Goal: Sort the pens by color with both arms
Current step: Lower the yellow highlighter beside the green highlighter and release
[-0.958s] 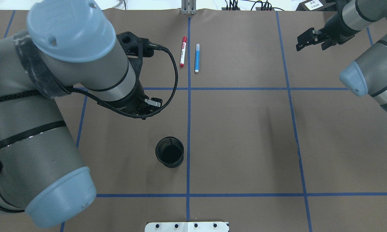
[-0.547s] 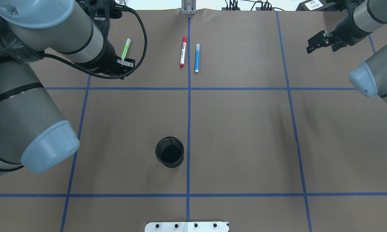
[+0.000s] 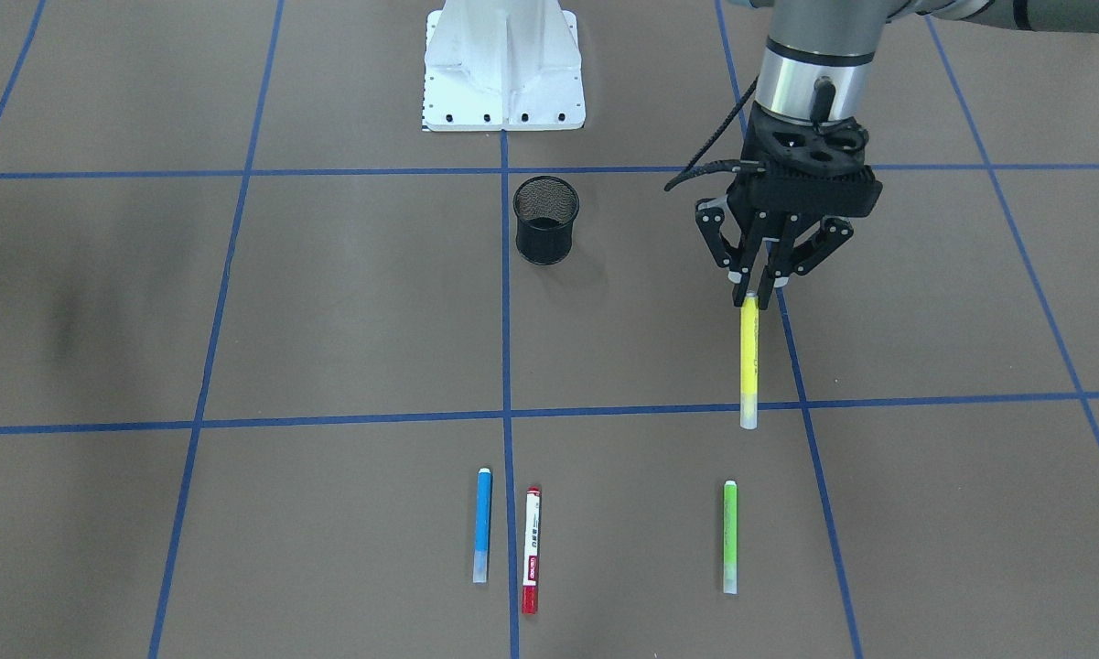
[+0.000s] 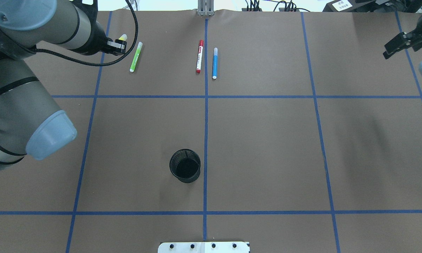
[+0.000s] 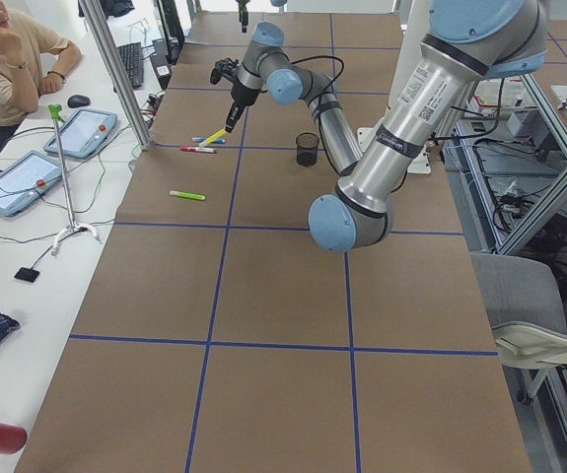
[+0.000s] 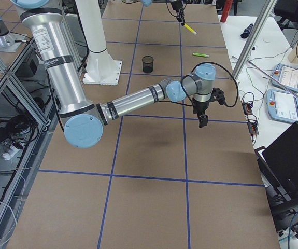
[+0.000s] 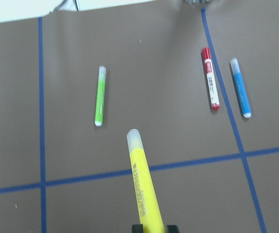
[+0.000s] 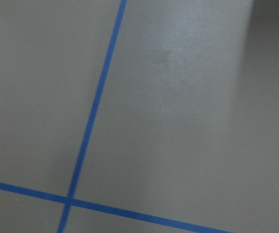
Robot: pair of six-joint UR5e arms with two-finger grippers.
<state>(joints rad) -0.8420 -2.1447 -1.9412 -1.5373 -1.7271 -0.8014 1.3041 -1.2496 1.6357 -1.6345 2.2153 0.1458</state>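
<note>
My left gripper [image 3: 758, 295] is shut on one end of the yellow highlighter [image 3: 748, 357], which sticks out from the fingers above the table; it also shows in the left wrist view [image 7: 141, 189] and the overhead view [image 4: 123, 36]. The green highlighter [image 4: 136, 57] lies on the table just right of that gripper [image 4: 117, 44]. The white pen with red ends [image 4: 199, 56] and the blue pen [image 4: 215, 63] lie side by side at the far middle. My right gripper [image 4: 390, 51] hangs open and empty at the far right.
A black mesh cup [image 4: 185, 166] stands upright near the table's centre line, well short of the pens. The white pedestal base [image 3: 503, 73] is at the robot's edge. Blue tape lines divide the brown table [image 4: 267, 147] into squares.
My left arm has swung from the table's middle to the far left with the yellow highlighter. My right gripper has drawn back to the right. The other three pens have not moved.
</note>
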